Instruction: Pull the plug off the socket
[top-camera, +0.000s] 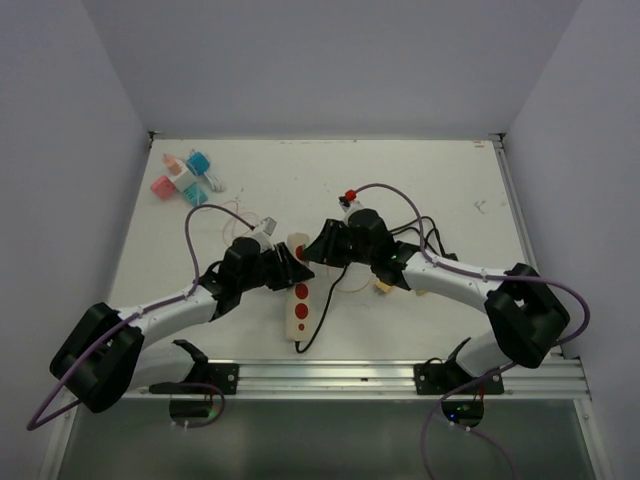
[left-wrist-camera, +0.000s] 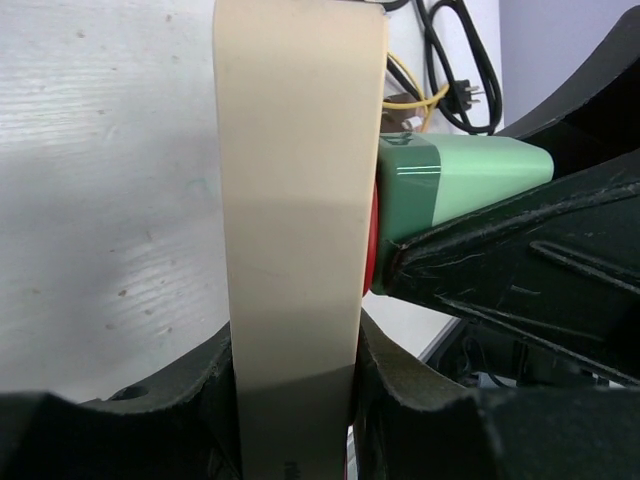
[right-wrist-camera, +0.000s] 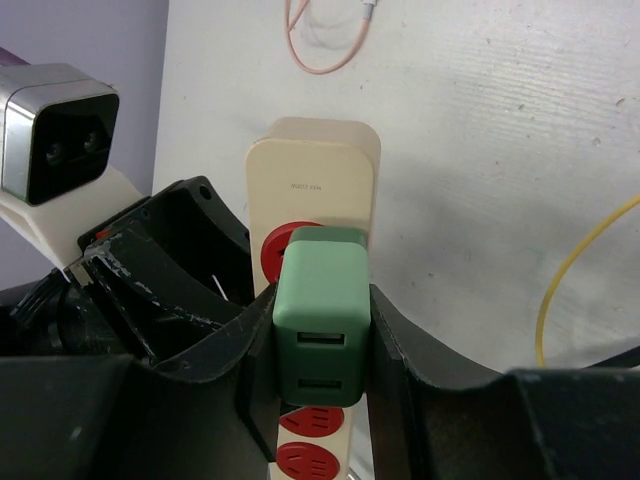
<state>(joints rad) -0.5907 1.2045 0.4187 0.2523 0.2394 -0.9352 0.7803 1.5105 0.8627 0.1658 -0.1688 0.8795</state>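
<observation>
Right wrist view: right fingers (right-wrist-camera: 405, 345) clamp the green boxy plug (right-wrist-camera: 322, 300) for pulling; left fingers (left-wrist-camera: 400, 400) clamp the cream plastic socket strip (right-wrist-camera: 313, 160), bracing it.

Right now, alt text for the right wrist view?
A green square plastic plug with two USB ports sits clamped between the right end effector's black fingers, plugged into a cream plastic power strip with round red sockets. The strip is held above a white table, a thin pink cable looped beyond it.

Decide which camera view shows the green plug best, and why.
Right wrist: the green plug faces the camera, both ports visible. Left wrist shows only its side beside the power strip; the top view hides it.
</observation>
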